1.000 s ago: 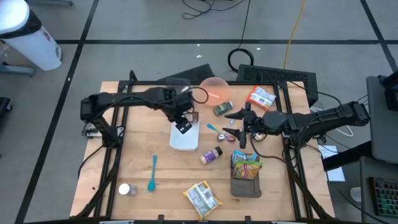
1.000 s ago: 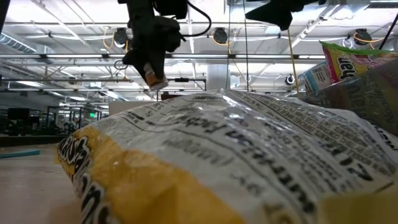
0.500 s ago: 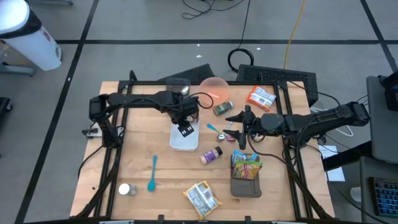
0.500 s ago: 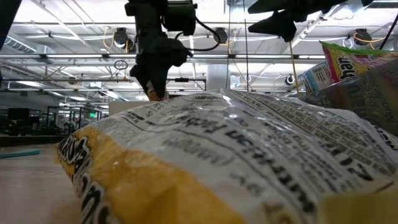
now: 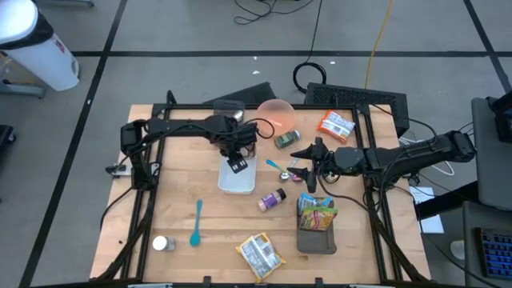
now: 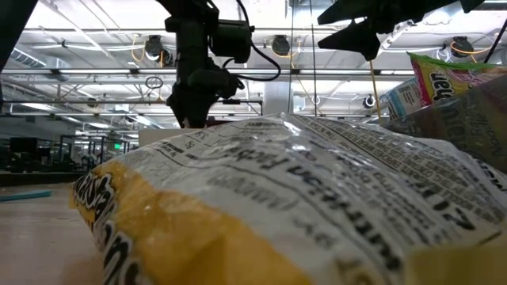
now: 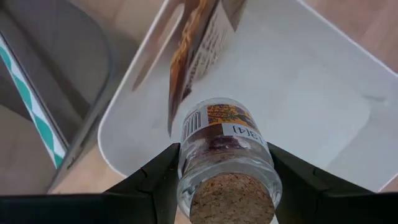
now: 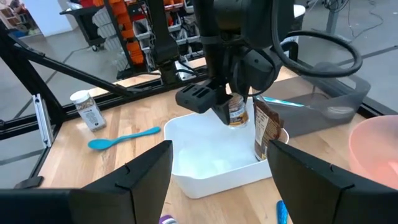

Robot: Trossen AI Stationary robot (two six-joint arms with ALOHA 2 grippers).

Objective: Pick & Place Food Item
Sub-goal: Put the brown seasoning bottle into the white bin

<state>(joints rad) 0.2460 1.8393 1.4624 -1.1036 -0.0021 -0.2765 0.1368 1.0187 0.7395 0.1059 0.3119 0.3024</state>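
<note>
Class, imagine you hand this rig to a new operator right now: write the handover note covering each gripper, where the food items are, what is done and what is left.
Left gripper: jaws shut on the cork-stoppered jar, held above the white tray.
Right gripper: jaws open, empty, hanging above the table right of the tray.
In the tray: a brown packet stands against its wall.
Done: jar picked up and brought over the tray.
Left: lower the jar, release it, withdraw. The chip bag, spice bottle and other items lie on the table outside the tray.
</note>
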